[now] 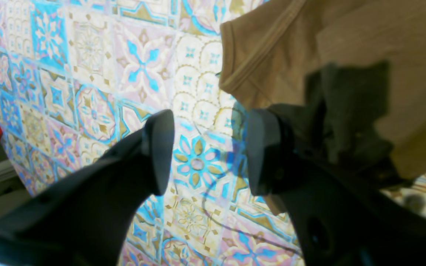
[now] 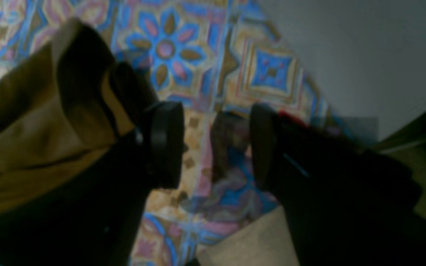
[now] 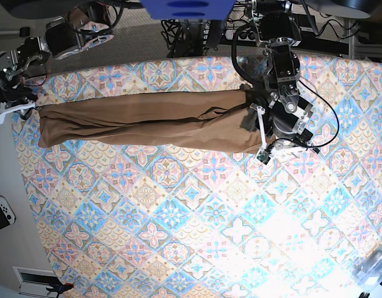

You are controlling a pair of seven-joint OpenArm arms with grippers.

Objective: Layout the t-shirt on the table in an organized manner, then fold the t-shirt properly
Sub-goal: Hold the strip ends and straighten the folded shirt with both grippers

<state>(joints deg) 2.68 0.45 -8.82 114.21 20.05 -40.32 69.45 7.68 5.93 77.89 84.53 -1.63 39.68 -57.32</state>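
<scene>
Your right gripper [image 2: 215, 147] stands apart at the left end of the long tan-brown cloth t-shirt [image 3: 147, 118], stretched across the blue-and-pink tile-patterned table [image 3: 197, 236]; your left gripper [image 1: 209, 151], also apart and empty, flanks the right end, likely for folding.

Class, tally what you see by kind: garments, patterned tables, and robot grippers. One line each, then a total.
Garments: 1, the t-shirt
Patterned tables: 1, the table
Robot grippers: 2, the left gripper and the right gripper
Total: 4
</scene>
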